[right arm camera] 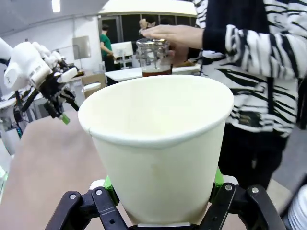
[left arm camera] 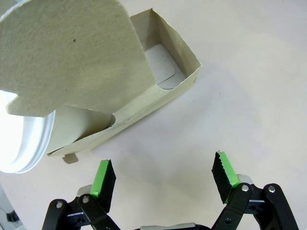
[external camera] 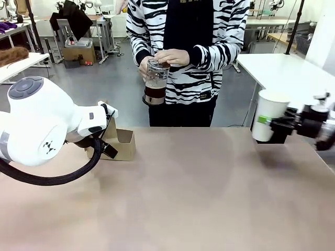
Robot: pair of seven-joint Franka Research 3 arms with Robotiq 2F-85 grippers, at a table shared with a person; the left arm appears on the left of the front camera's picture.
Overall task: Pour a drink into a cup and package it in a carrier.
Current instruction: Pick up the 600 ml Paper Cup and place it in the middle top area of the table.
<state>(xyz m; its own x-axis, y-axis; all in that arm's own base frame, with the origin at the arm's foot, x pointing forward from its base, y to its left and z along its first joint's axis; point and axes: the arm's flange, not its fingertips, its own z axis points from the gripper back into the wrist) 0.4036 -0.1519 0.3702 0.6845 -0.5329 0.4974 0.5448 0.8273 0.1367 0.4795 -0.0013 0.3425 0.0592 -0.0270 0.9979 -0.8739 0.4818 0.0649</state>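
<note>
The wide brown bench [external camera: 199, 198] is stretching out under both robot hands. A person [external camera: 225, 47] in a striped top is standing at its far side, well past both hands. The big white left arm [external camera: 36, 125] is coming in from the left and bending down toward the bench. The brown cardboard carrier [left arm camera: 182, 84] is sitting on the bench just in front of the left hand [left arm camera: 164, 163]. It is a little past the fingertips and not touching them, and its tall middle panel is sticking up. The left hand is hanging with its two green-padded fingers [left arm camera: 103, 175] wide apart, and nothing is between them. The right hand [right arm camera: 163, 181] is squeezing a white paper cup [right arm camera: 158, 139] from both sides and holding it upright with the open top facing up. Far beyond that hand, the person's hands [external camera: 172, 56] are holding a clear glass jug [external camera: 156, 78], one on its lid and one at its side. The dark drink [external camera: 155, 94] is sitting low inside the jug.
</note>
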